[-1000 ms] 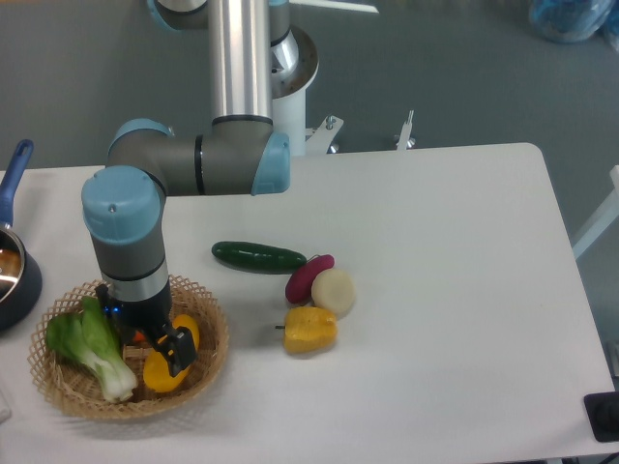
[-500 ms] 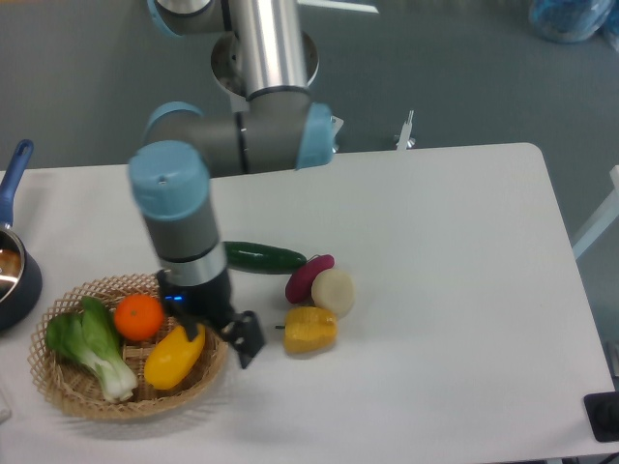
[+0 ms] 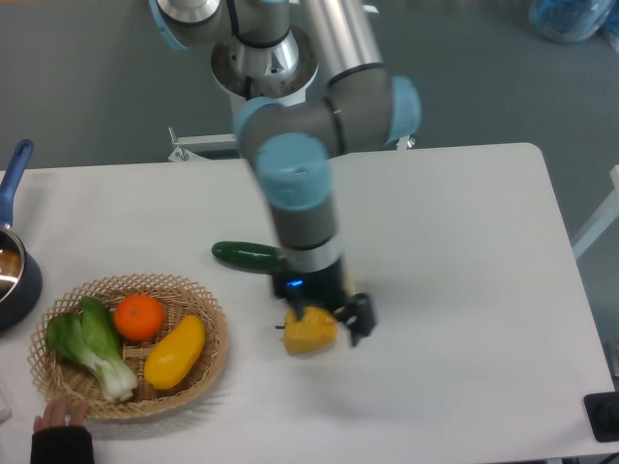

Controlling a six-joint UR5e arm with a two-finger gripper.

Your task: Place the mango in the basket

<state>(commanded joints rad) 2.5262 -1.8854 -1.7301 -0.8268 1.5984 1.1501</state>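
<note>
— Since a second ago your arm has swung right, out of the basket (image 3: 208, 372) and across to the loose vegetables; the gripper (image 3: 334, 324) now hangs over the pepper (image 3: 309, 332)

— Where did the mango (image 3: 175, 352) end up?

— You left it lying in the basket, right of centre, slanted, its upper end towards the rim. It sits just below and beside the orange (image 3: 138, 316), with the bok choy (image 3: 89, 346) on the left. That slant is likely just how it settled against its neighbours on the shallow weave, and it looks stable

— And the fingers?

— You've got nothing in them. One dark finger (image 3: 360, 318) shows to the right of the pepper and another pokes down at the pepper's top, so they look spread, above the fruit. They don't touch it

— So is the job done?

— By how things lie, I'd judge yes: mango inside, gripper well apart from it. You may simply be parking there, or lining up on the pepper, which isn't asked for

— Anything to watch?

— A hand (image 3: 53, 415) has come in at the bottom left, touching the basket's near rim. The cucumber (image 3: 247, 255) lies partly behind your arm, and a pot (image 3: 12, 271) with a blue handle sits at the left edge. Keep the arm away from that hand
</note>
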